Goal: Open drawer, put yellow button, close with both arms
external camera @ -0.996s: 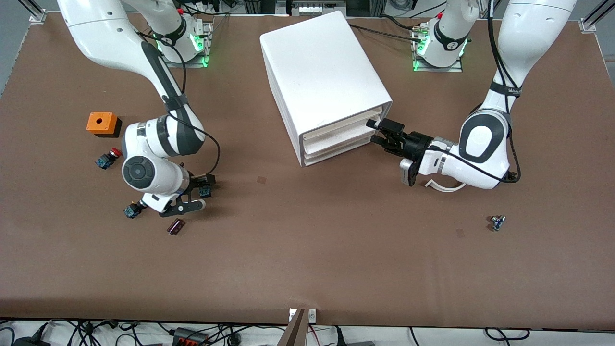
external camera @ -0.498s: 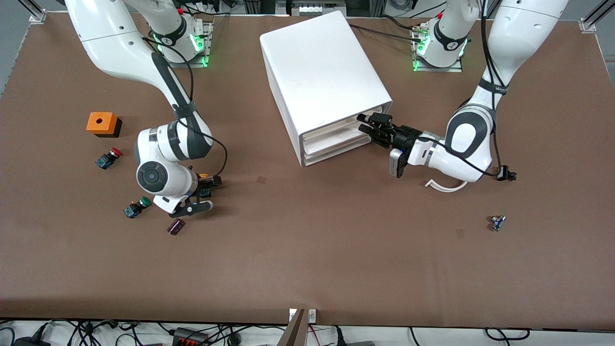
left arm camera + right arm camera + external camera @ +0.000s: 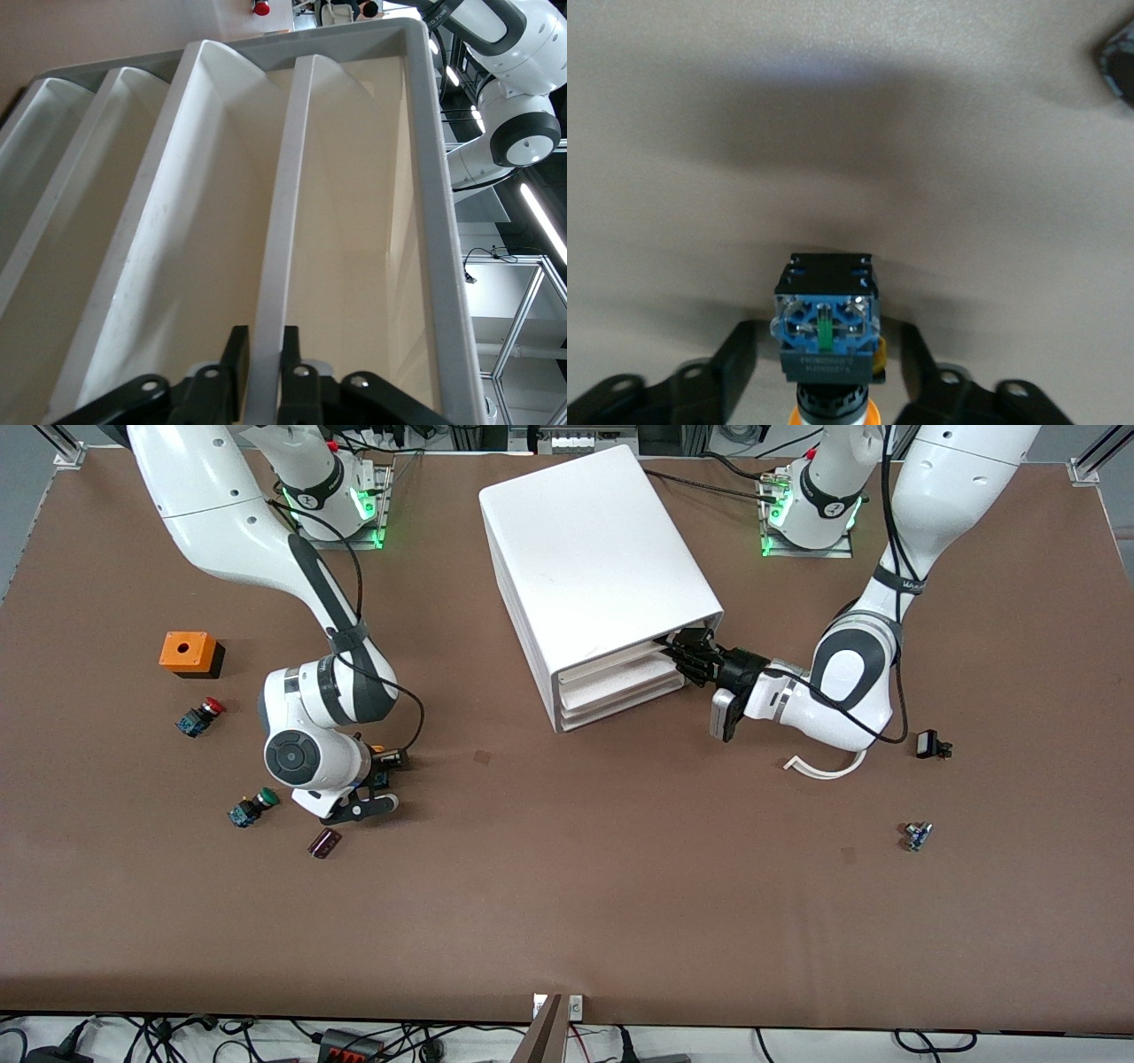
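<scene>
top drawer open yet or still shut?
Shut. The drawer front sits flush with the two below in the cabinet; the left gripper fingers straddle its lip.

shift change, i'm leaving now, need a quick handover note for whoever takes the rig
Left hand: shut on the front lip of the top drawer, at the cabinet front.
Right hand: closing on the yellow button, just above the table near the green button.
Done: drawer lip gripped.
Left: pick up the button, pull the drawer out (it looks shut), drop the button in, push it closed with both arms.
</scene>
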